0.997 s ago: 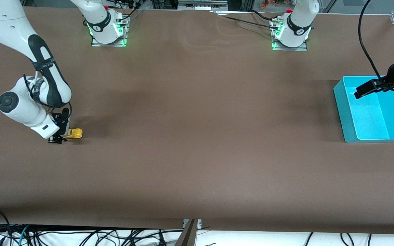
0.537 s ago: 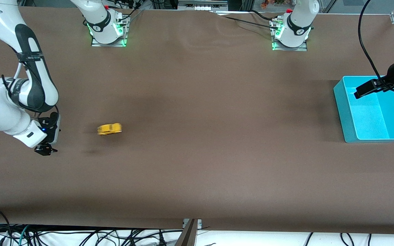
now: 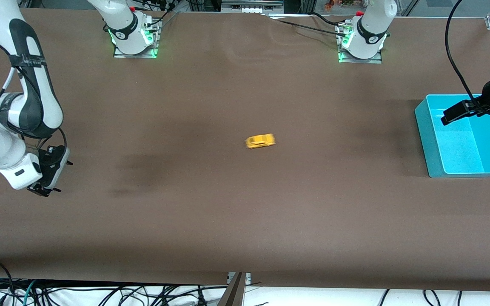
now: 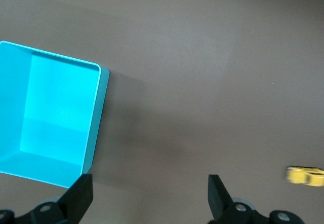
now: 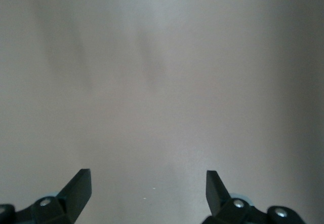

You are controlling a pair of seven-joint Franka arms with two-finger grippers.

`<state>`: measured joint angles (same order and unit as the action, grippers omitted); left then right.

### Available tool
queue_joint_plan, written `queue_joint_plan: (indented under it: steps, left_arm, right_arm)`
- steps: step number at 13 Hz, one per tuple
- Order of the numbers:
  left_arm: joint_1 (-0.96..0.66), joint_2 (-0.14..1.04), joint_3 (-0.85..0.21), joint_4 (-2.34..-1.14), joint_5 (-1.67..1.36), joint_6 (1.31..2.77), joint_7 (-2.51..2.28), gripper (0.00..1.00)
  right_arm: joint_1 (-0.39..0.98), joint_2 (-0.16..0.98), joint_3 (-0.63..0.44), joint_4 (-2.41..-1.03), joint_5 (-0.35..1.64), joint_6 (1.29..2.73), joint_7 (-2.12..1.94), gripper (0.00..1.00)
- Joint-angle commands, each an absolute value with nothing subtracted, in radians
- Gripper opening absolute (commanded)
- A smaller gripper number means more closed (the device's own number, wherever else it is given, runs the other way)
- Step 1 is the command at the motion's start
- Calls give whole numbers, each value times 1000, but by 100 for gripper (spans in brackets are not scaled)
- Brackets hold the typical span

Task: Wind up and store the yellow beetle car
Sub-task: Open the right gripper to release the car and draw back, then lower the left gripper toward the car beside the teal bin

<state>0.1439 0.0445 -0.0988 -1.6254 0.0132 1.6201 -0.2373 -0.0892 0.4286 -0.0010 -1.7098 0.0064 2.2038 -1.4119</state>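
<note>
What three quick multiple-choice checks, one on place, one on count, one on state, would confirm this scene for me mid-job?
1. Where is the car?
A. On the open table, mid-way between the arms' ends
B. In the bin
C. Held by the right gripper

2. How many bins are on the table?
A. One
B. Two
C. Three

3. How do the right gripper's jaws stand?
A. Shut on the car
B. Open, holding nothing
C. Shut, holding nothing

Answers:
1 A: the car sits alone on the brown table, apart from both grippers.
2 A: only one cyan bin shows, at the left arm's end, under the open left gripper.
3 B: the right gripper, at the right arm's end, has spread jaws with bare table between them.
</note>
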Motion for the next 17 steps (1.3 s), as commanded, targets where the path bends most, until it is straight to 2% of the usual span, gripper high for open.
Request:
queue_joint_plan:
  steps: [1, 3, 6, 10, 12, 14, 17]
  left_arm:
    - [146, 51, -104, -1608, 6, 1621, -245, 100]
    - [149, 45, -97, -1603, 0, 1620, -245, 100]
    - [149, 44, -94, -1588, 6, 1602, -262, 100]
    - [184, 48, -75, -1586, 5, 1573, -305, 100]
    - [186, 44, -74, -1594, 8, 1548, -350, 100]
    - [201, 48, -74, -1598, 24, 1543, -348, 100]
    - [222, 48, -74, -1608, 26, 1539, -350, 100]
  right_arm:
    - [-91, 402, 23, -1623, 15, 2052, -1213, 100]
    - [-90, 400, 49, -1534, 14, 1914, -980, 100]
    - [-77, 377, 63, -1441, 6, 1783, -639, 100]
    - [-61, 298, 69, -1433, 15, 1701, -257, 100]
    - [-61, 285, 71, -1431, 12, 1680, -221, 100]
    - [-58, 285, 113, -1373, -1, 1611, -218, 100]
    - [-51, 293, 117, -1309, -38, 1537, -227, 100]
